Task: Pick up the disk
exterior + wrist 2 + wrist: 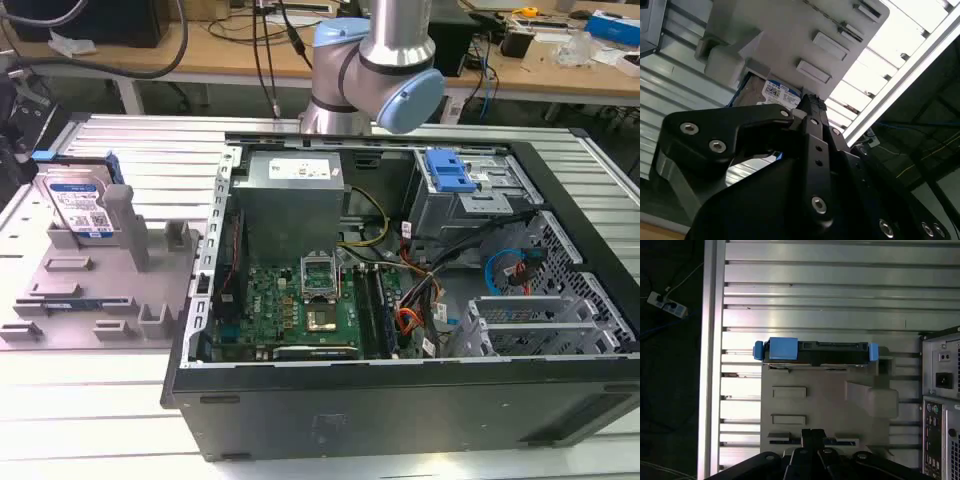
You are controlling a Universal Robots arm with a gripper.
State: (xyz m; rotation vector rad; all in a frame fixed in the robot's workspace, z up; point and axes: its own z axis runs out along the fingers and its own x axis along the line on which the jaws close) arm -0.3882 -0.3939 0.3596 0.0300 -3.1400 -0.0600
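Note:
The disk (75, 205) stands on edge in a grey plastic holder (100, 290) on the slatted metal table, at the exterior view's left. Its blue-and-white label faces the exterior camera. In the first wrist view I look down on the disk's (830, 347) top edge with its blue rail, at the far end of the holder (820, 405). My gripper (813, 437) hovers over the holder's near end, apart from the disk, its black fingers together with nothing between them. The second wrist view shows the gripper (807, 107) in front of the disk's label (777, 92).
An open black computer case (400, 400) lies at the exterior view's right of the holder, with a grey power supply (295, 200) and a blue clip (448, 170) inside. Its rear panel (940, 405) is close beside the holder. The arm (375, 60) rises behind the case.

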